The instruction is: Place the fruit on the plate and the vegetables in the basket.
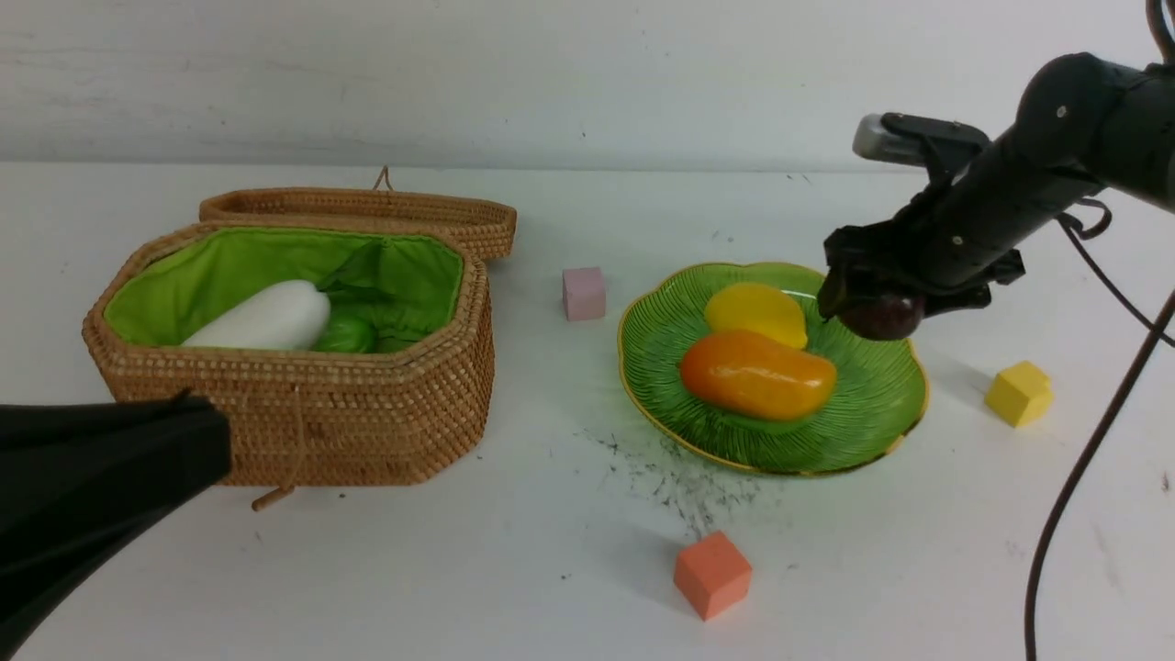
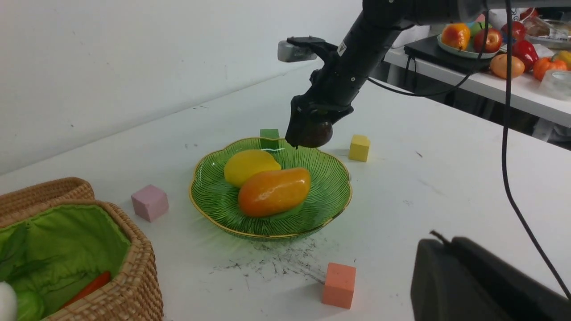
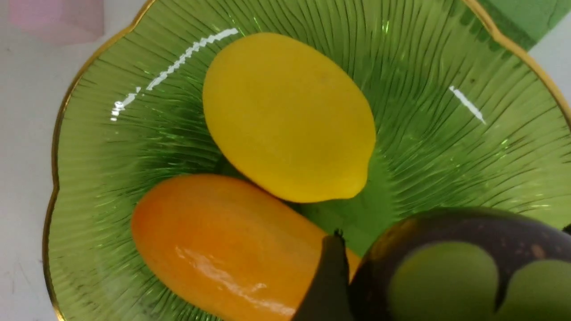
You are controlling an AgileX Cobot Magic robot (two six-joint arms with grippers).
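Right claw [image 1: 867,308] is closed around the mangosteen [image 1: 883,317] above the plate [image 1: 863,404] rim, beside lemon [image 1: 756,312] and mangosteen's neighbour mango [image 1: 758,374]; left claw is shut.

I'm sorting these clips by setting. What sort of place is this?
Probably a robot lab or test bench, not a kitchen: a bare white table scuffed with dark marks, foam cubes like the orange cube scattered about, and a side bench stocked with spare toy produce.
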